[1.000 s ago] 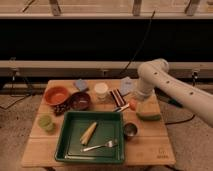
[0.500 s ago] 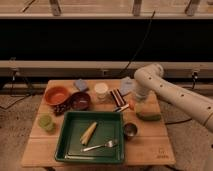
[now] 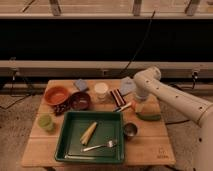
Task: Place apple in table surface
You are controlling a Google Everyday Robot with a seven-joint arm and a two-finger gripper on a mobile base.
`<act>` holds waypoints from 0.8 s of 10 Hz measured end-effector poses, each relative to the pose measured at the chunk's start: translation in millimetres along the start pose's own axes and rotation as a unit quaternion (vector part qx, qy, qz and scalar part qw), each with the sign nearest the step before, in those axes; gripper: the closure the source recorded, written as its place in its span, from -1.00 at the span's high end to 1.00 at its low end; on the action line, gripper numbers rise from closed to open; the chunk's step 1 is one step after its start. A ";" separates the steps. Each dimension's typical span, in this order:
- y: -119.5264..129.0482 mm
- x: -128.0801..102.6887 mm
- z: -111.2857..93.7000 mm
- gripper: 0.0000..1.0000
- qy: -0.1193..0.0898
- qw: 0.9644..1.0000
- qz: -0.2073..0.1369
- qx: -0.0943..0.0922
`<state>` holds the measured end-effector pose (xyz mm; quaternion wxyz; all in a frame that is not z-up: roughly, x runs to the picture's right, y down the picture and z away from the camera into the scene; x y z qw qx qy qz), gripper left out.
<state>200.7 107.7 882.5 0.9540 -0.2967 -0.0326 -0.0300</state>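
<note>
Arm comes in from the right side, bends at a fat white elbow over the back of the table, then drops down. The gripper (image 3: 135,106) hangs low at the end of it, right of centre, close above the table surface (image 3: 150,149). Open or closed: can't tell from here, the wrist blocks it.

The apple (image 3: 131,104) is a small orange-red blob right at the gripper's tip, on its left edge. Held or just resting against it, can't say. It looks v. close to the wood, but contact isn't clear.

Around the gripper:
- Just in front and to the right: a green oblong veg (image 3: 149,117) lying flat on the planks.
- In front, a bit left: small metal cup (image 3: 130,130), upright, beside the tray's right rim.
- Left and in front: dark green tray (image 3: 116,120) w/ a yellow corn cob (image 3: 89,132) and a fork (image 3: 100,146) inside.
- Just left: a dark striped block (image 3: 117,96).
- Left and a little behind: white cup (image 3: 101,90).
- Further left: dark bowl (image 3: 80,100), then orange bowl (image 3: 56,94).
- Far left, nearer the front: small green cup (image 3: 46,122).
- Behind: two blue-grey pieces, one close (image 3: 127,86), one further left (image 3: 81,84).
</note>
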 end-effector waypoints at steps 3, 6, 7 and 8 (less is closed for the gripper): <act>0.2 21.2 -0.2 0.25 0.001 1.000 0.014 0.007; 3.9 26.1 -2.9 0.25 -0.005 1.000 0.019 0.008; 3.9 26.0 -2.9 0.25 -0.005 1.000 0.019 0.008; 3.1 23.5 -2.9 0.25 -0.006 1.000 0.018 0.008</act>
